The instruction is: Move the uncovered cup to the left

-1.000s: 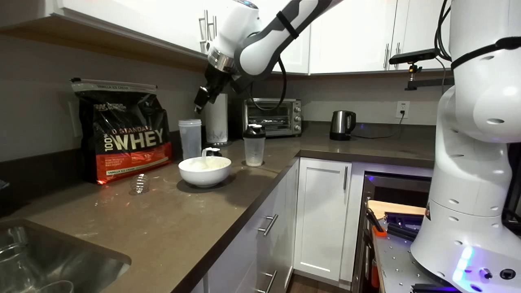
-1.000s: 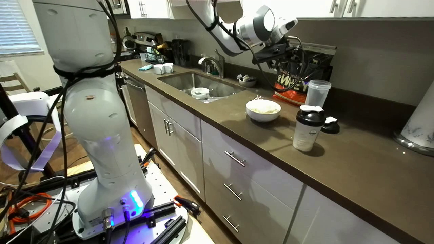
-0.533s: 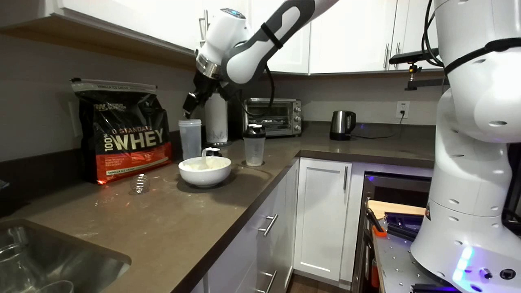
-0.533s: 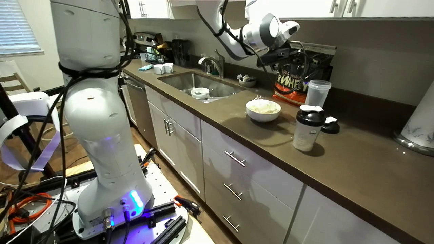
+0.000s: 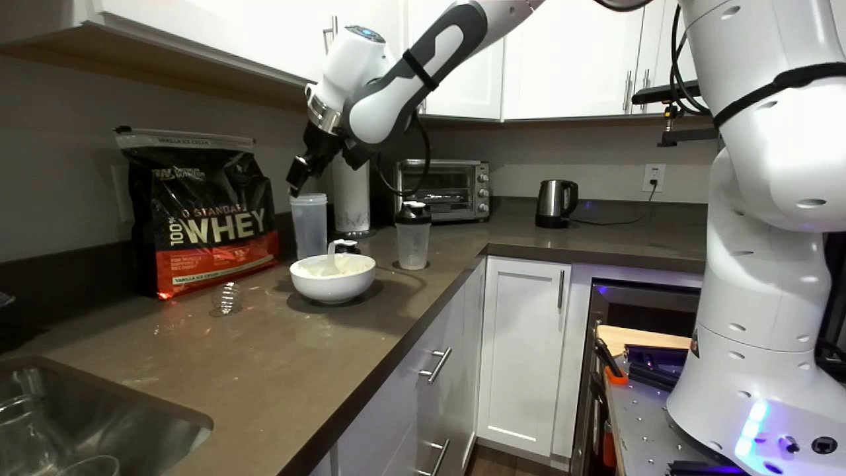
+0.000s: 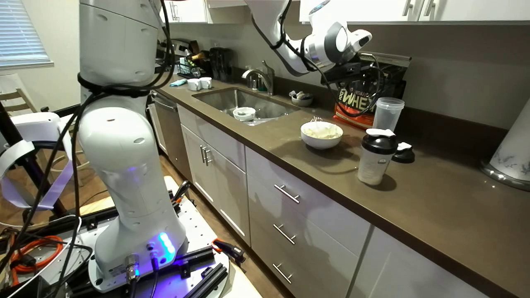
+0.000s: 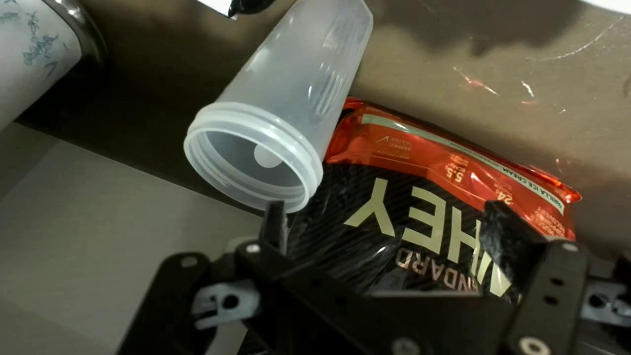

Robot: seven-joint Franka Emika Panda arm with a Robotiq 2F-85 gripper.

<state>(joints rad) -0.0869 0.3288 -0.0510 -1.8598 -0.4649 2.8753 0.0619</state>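
The uncovered cup is a tall, frosted, translucent tumbler (image 5: 309,230), standing upright on the counter between the black bag and the paper roll. It also shows in an exterior view (image 6: 387,116). In the wrist view the cup (image 7: 296,74) leans across the upper middle, its open rim toward me. My gripper (image 7: 386,212) is open and empty, fingers spread wide. The left finger (image 7: 274,227) overlaps the cup's rim in that view; contact cannot be told. The bag shows between the fingers. In an exterior view the gripper (image 5: 295,190) is just above the cup's rim, toward the bag.
The black and red whey bag (image 5: 211,218) stands beside the cup. A white bowl (image 5: 332,283) of powder, a black-lidded shaker (image 5: 413,239) and a wire ball (image 5: 228,299) stand nearer the front. A paper roll (image 5: 351,195) is behind. A small black lid (image 6: 403,155) lies by the cup.
My gripper has moved left and slightly down in an exterior view, from above the cup's far side toward the bag. The cup and the other objects have not moved.
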